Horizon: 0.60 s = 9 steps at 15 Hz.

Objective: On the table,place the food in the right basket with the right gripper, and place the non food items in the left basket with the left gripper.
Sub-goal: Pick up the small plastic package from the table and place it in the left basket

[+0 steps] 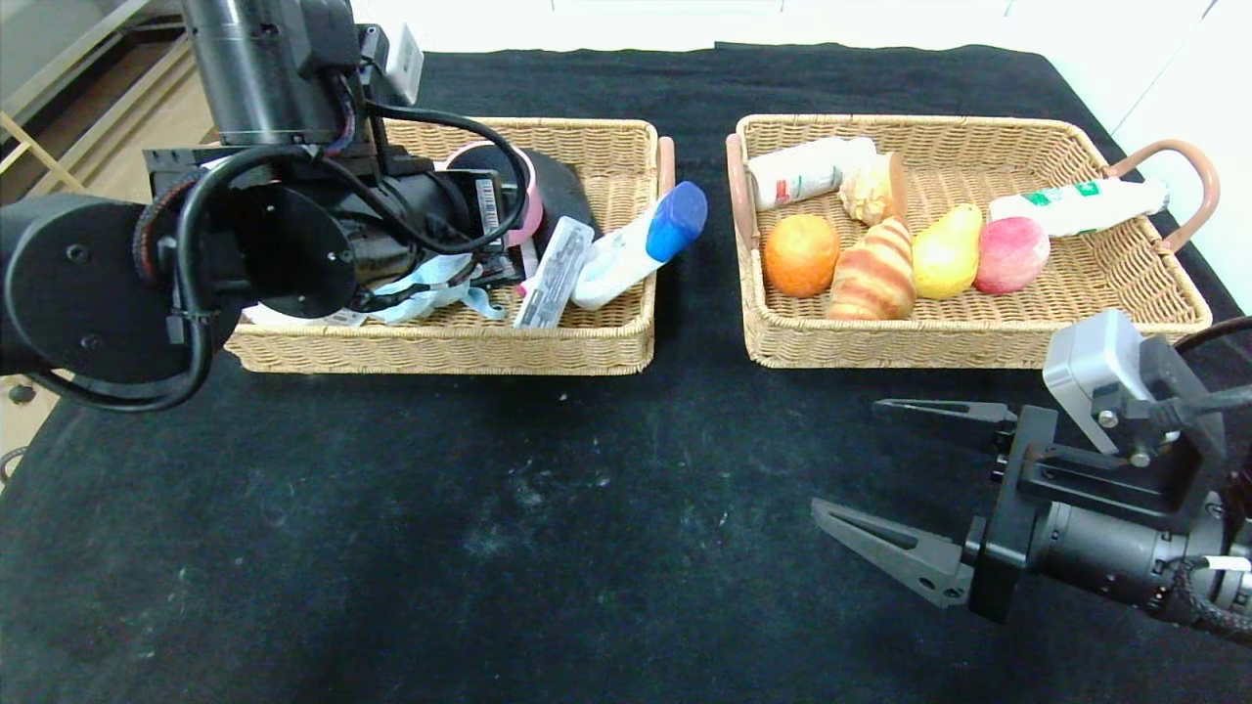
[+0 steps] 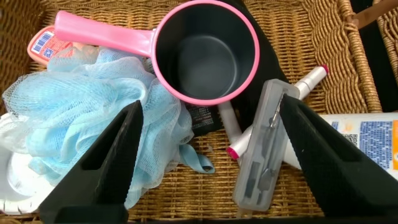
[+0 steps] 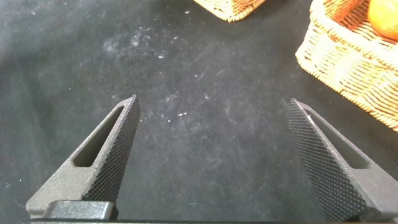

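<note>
Left end effector [image 2: 205, 162] hangs over the left basket [image 1: 606, 342], jaws apart, nothing between them. Looks like a release pose: the clear plastic case [image 2: 264, 149] lies just below the gap, resting on the white-and-pink tube [image 2: 273, 118].

Left basket holds the non-food: pink-rimmed pot with pink handle [image 2: 205, 53], blue mesh sponge [image 2: 81, 118], white bottle with blue cap [image 1: 641, 244]. It sits toward the desk's far left.

Right basket [image 1: 978, 342], far right of the desk, holds the food: orange [image 1: 801, 254], croissant [image 1: 873, 274], pear [image 1: 947, 252], peach [image 1: 1012, 254], two white bottles [image 1: 812, 171] and a pale shell-like pastry [image 1: 866, 194].

Right end effector [image 1: 885, 474] is parked low over the near right of the desk [image 1: 489, 538], jaws wide, holding nothing. Idle, clear of both baskets.

Views: in the head view the left arm hides the pot and sponge partly; the left wrist view shows them plainly, plus the case's position. The right wrist view shows only bare black cloth between the jaws. No loose item visible on the desk, so sorting looks finished, judging from this.
</note>
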Each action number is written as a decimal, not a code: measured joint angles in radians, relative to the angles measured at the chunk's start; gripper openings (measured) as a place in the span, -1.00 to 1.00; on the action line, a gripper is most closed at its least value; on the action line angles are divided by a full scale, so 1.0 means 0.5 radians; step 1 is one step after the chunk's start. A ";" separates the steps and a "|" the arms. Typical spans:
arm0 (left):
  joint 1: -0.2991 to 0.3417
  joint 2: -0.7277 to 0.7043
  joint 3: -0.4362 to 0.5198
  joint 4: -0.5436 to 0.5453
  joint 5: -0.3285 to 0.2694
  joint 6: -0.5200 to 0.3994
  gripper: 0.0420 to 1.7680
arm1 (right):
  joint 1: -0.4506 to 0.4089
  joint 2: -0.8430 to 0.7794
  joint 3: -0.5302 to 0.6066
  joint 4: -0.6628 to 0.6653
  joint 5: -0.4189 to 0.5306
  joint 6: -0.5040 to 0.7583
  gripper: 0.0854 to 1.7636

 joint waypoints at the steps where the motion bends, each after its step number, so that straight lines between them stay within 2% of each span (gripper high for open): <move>1: 0.000 -0.020 0.017 0.002 0.000 0.003 0.82 | 0.000 0.000 -0.001 0.000 0.000 0.001 0.94; 4: -0.011 -0.143 0.181 0.009 -0.009 0.022 0.86 | -0.021 -0.003 -0.014 -0.002 -0.001 0.006 0.94; 9: -0.055 -0.545 0.662 0.026 -0.025 0.074 0.89 | -0.069 0.001 -0.034 -0.003 -0.004 0.007 0.94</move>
